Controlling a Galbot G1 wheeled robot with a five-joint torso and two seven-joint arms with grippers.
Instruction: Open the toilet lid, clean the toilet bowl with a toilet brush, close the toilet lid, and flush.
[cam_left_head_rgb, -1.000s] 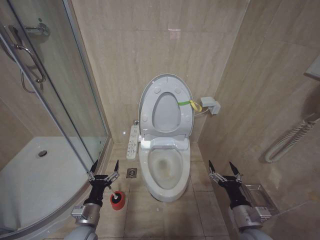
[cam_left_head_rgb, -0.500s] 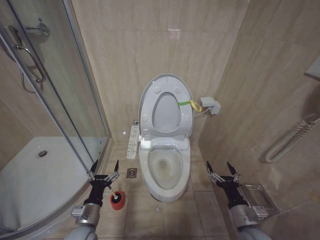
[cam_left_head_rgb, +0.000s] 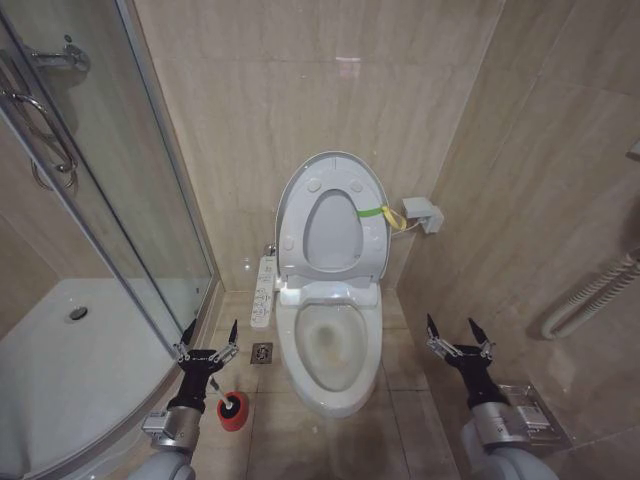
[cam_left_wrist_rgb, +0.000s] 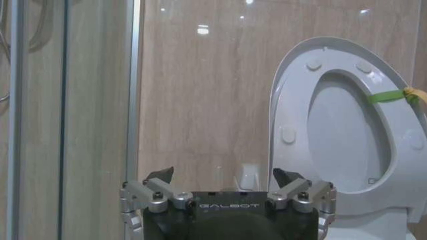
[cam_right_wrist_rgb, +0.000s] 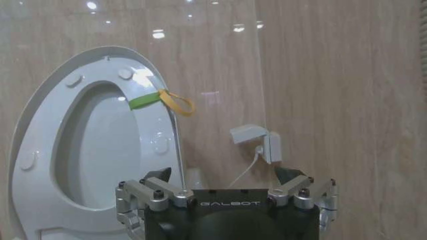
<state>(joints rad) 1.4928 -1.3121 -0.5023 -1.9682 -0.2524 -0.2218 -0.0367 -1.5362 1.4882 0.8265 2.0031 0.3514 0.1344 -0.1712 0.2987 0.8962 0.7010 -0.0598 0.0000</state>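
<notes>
The toilet lid (cam_left_head_rgb: 332, 232) stands upright against the wall, with the seat ring raised against it and a yellow-green strap (cam_left_head_rgb: 384, 213) on its edge. Below it the toilet bowl (cam_left_head_rgb: 328, 352) lies uncovered. The toilet brush (cam_left_head_rgb: 232, 409) stands in its red holder on the floor, left of the bowl. My left gripper (cam_left_head_rgb: 208, 338) hovers open just above and left of the holder. My right gripper (cam_left_head_rgb: 458, 334) is open over the floor, right of the bowl. In the wrist views, the left gripper (cam_left_wrist_rgb: 222, 175) and right gripper (cam_right_wrist_rgb: 221, 172) face the lid (cam_left_wrist_rgb: 347, 130) (cam_right_wrist_rgb: 100, 145), both holding nothing.
A white button panel (cam_left_head_rgb: 263, 290) sits beside the bowl, and a floor drain (cam_left_head_rgb: 262, 351) lies between it and the brush. The glass shower enclosure (cam_left_head_rgb: 110, 220) and its tray (cam_left_head_rgb: 60, 370) bound the left. A wall box (cam_left_head_rgb: 426, 215), a hose (cam_left_head_rgb: 590, 295) and a clear tray (cam_left_head_rgb: 535, 412) are on the right.
The whole head view has shifted slightly, so the camera moved. The right gripper sits a little farther right in the picture. Lid, bowl and brush stay as they were.
</notes>
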